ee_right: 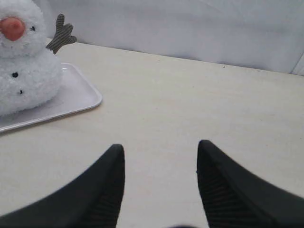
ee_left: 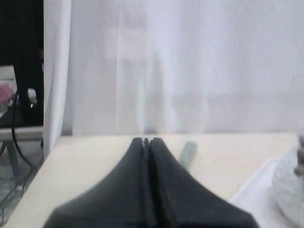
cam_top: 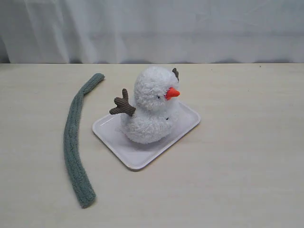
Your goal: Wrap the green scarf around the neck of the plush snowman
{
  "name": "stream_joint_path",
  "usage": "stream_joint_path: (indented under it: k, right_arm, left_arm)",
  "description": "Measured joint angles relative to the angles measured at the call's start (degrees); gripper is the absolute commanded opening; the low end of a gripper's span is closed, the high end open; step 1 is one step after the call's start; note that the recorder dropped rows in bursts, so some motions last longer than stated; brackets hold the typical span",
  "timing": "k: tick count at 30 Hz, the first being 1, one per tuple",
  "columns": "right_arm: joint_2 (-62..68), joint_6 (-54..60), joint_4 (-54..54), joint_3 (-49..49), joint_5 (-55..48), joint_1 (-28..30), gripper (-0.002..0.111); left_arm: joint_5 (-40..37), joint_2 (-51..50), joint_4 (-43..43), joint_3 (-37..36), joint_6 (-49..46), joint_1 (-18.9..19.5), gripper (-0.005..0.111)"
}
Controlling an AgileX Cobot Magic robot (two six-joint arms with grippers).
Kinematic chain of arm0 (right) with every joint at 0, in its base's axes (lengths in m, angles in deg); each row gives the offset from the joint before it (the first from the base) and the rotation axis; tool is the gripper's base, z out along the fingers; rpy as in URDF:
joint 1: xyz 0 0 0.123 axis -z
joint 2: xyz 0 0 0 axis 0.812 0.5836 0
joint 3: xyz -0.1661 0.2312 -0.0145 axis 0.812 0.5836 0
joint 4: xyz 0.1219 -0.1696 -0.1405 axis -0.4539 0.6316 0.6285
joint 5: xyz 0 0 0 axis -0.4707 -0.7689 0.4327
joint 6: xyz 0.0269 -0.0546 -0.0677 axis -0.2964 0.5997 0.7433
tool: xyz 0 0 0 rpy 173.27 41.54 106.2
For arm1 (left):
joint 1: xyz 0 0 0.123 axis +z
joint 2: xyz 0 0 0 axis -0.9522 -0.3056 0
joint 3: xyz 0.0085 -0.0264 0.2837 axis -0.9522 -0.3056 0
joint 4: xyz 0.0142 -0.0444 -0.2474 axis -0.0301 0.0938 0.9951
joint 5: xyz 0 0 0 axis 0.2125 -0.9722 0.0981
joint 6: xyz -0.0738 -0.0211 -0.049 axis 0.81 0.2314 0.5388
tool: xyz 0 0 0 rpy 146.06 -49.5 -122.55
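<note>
The table (cam_top: 237, 180) fills the lower part of the exterior view. The scarf (cam_top: 71, 142) lies in a long curve at left centre, flat and free, probably laid out for an easy pickup. The tray (cam_top: 137, 159) at centre holds the snowman (cam_top: 148, 126) upright, nose pointing right, its neck (cam_top: 152, 113) bare. The left gripper (ee_left: 146, 141) is pressed together on nothing. The right gripper (ee_right: 160, 145) stands apart, empty, above the table.

A white rectangular tray (cam_top: 141, 157) sits angled on the pale wooden table (cam_top: 237, 166), white curtain (cam_top: 152, 28) behind
</note>
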Motion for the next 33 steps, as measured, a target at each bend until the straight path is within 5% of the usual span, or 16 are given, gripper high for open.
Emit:
stream_joint_path:
  k: [14, 18, 24, 33]
  right_arm:
    - [0.00, 0.00, 0.00, 0.00, 0.00, 0.00, 0.046]
    - [0.00, 0.00, 0.00, 0.00, 0.00, 0.00, 0.046]
    - [0.00, 0.00, 0.00, 0.00, 0.00, 0.00, 0.046]
    - [0.00, 0.00, 0.00, 0.00, 0.00, 0.00, 0.046]
  left_arm:
    - [24.17, 0.00, 5.51, 0.00, 15.43, 0.00, 0.000]
    - [20.65, -2.15, 2.67, 6.35, 17.55, 0.00, 0.000]
    - [3.80, -23.27, -14.54, 27.68, 17.77, 0.00, 0.000]
    - [-2.59, -58.90, -15.09, 37.02, 17.77, 0.00, 0.000]
